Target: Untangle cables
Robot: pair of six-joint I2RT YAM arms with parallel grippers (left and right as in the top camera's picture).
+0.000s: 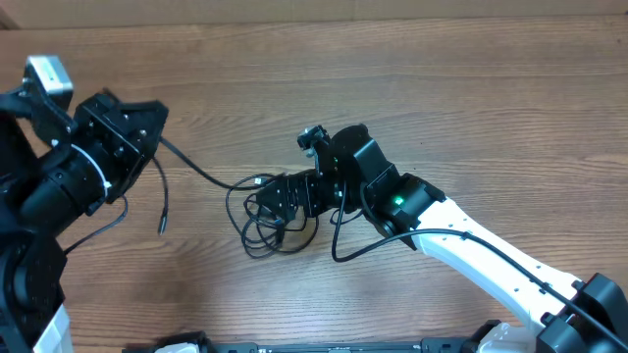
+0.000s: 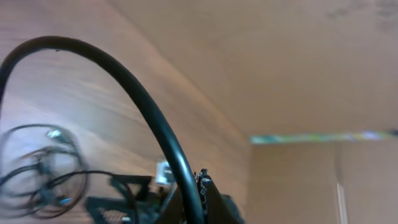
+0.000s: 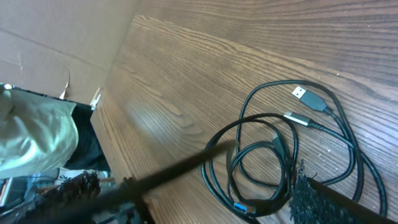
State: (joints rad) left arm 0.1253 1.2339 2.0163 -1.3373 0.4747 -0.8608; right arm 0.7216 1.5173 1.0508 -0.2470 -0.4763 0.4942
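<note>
Cables (image 1: 260, 206), one tangle, two arms (image 1: 392, 196)

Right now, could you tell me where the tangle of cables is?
Overhead view: the cables lie centrally on the table, at the right gripper, one strand running to the left gripper.

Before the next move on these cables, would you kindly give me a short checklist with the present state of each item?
1. Left gripper shut on a strand that runs to the tangle: ok.
2. Right gripper open: ok.
3. Right gripper over the tangle: ok.
4. Loops separated: not ok; several overlap in the right wrist view.
5. Plug free of the loops: cannot tell.
6. A strand between the right fingers: cannot tell; the view is blurred there.
</note>
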